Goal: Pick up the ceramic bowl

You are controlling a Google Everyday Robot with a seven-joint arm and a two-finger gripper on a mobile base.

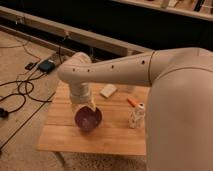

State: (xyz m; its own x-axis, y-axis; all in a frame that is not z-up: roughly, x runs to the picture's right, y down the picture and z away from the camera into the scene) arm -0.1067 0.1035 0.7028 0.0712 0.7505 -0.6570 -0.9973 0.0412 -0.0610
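end effector (pixel 85 107) at ceramic bowl (pixel 89 120) rim | mostly hidden by arm (pixel 115 70) | grip: cannot tell

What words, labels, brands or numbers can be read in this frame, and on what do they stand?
No text can be read anywhere.
White bottle: dark pattern, too blurred to tell whether it holds any lettering.
Ceramic bowl, pale block, wooden table: no markings show.
Gripper, down at the bowl's far rim: no label shows.
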